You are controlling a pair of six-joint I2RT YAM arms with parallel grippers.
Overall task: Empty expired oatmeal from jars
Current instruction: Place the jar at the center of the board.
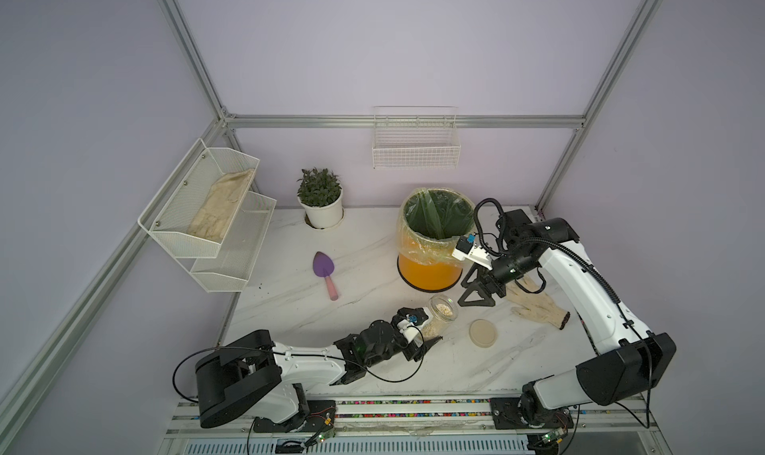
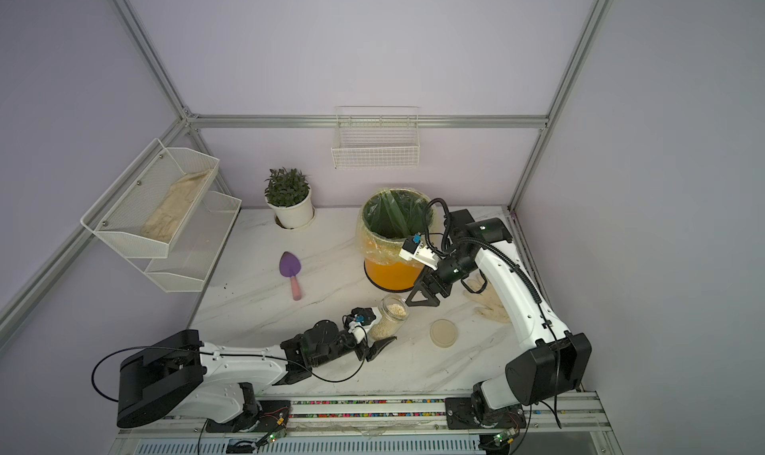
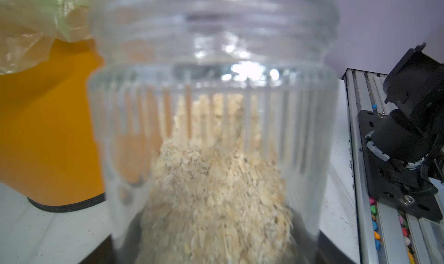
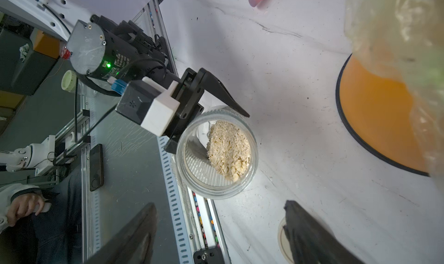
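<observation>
A small clear jar [image 1: 442,313] [image 2: 392,314] hangs tilted just above the table, mouth open and turned toward the orange bin. My left gripper [image 1: 430,328] is shut on its lower body; one black finger [image 4: 223,94] lies along its side. The oatmeal [image 3: 216,190] [image 4: 228,152], pale flakes, fills about half the jar [image 3: 216,82] and is heaped to one side. The round beige lid [image 1: 483,332] [image 2: 443,332] lies flat on the table beside it. My right gripper [image 1: 476,291] [image 4: 221,226] stands open and empty just to the right of the jar.
The orange bin [image 1: 430,273] with a plastic liner stands behind the jar. A work glove [image 1: 536,304] lies under my right arm. A purple trowel [image 1: 325,273], a potted plant [image 1: 321,208], a white mesh shelf [image 1: 207,217] and a wall basket [image 1: 416,142] stand farther off.
</observation>
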